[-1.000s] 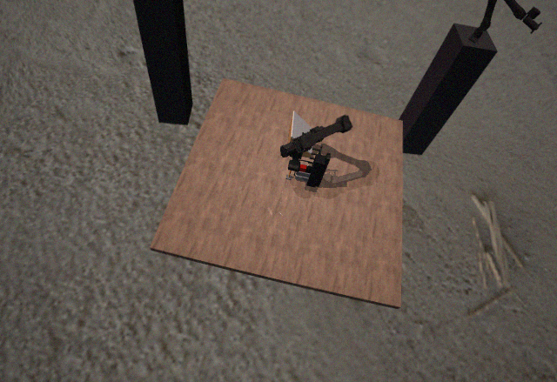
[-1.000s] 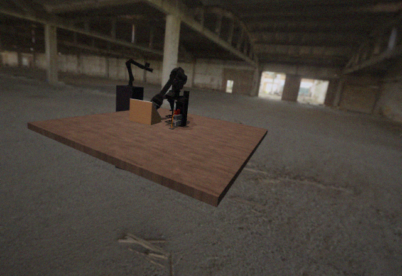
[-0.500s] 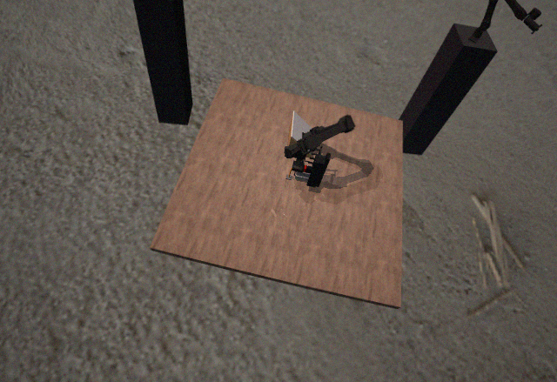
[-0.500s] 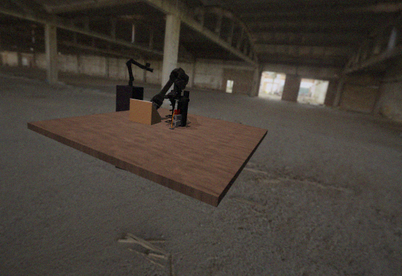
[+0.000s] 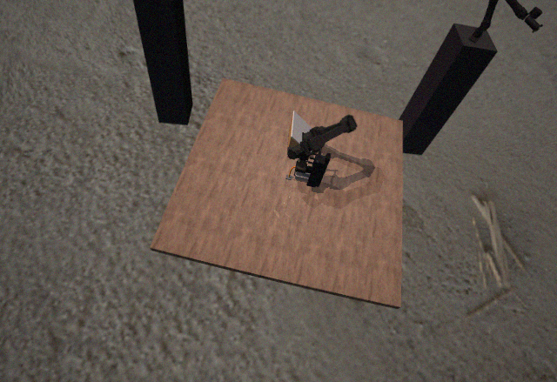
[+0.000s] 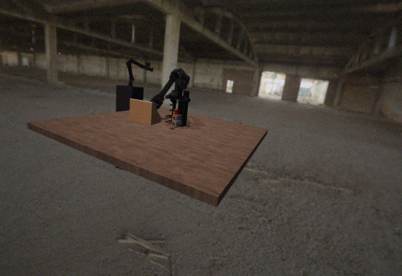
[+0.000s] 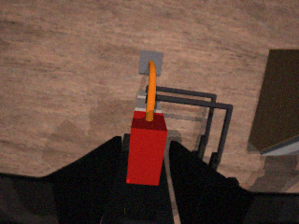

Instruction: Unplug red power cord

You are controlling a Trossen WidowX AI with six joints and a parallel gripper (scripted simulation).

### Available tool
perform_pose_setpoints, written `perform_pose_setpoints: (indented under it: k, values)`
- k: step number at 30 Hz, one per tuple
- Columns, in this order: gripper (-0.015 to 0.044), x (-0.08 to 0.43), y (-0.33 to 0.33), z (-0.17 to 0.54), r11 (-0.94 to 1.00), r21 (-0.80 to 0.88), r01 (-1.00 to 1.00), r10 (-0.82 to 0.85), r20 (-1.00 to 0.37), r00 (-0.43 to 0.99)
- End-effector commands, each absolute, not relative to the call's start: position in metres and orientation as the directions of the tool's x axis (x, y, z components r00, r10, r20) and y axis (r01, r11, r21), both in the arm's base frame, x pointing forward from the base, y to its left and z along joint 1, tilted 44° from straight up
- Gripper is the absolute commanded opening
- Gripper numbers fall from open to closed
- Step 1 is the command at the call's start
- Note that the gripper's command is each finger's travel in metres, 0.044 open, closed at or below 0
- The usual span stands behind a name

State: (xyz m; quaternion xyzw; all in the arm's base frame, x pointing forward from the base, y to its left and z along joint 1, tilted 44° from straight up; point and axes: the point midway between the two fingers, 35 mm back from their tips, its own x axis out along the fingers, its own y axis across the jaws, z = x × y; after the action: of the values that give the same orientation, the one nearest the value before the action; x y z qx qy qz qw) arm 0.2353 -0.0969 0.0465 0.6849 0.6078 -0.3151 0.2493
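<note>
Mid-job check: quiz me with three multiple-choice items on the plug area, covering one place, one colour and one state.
1. Where does the orange cord end?
A. at the small grey square pad on the wooden table
B. inside the tan box
C. over the table edge

2. What colour is the block-shaped plug?
A. blue
B. red
C. white

3. How does the end effector stand?
A. shut on the cord
B. high above the table
C. open, black fingers flanking the plug

Answers:
1. A, the wrist view shows the cord arching to the pad.
2. B, its faces are plainly red.
3. C, slim gaps show on both sides.
</note>
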Motion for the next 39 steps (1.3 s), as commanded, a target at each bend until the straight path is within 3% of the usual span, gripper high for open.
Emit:
perform_pose_setpoints:
  k: [1, 13, 17, 25, 39]
  values:
    - [0.0160, 0.235, -0.093, 0.044, -0.142, -0.046, 0.989, 0.681, -0.729, 0.064]
    - [0.0160, 0.235, -0.087, 0.038, -0.142, -0.046, 0.989, 0.682, -0.729, 0.064]
    - [0.0055, 0.236, -0.089, 0.039, -0.137, -0.041, 0.990, 0.676, -0.735, 0.063]
    - [0.0002, 0.236, -0.089, 0.039, -0.137, -0.041, 0.990, 0.676, -0.735, 0.063]
    - [0.0000, 0.235, -0.104, 0.027, -0.138, -0.042, 0.989, 0.675, -0.735, 0.063]
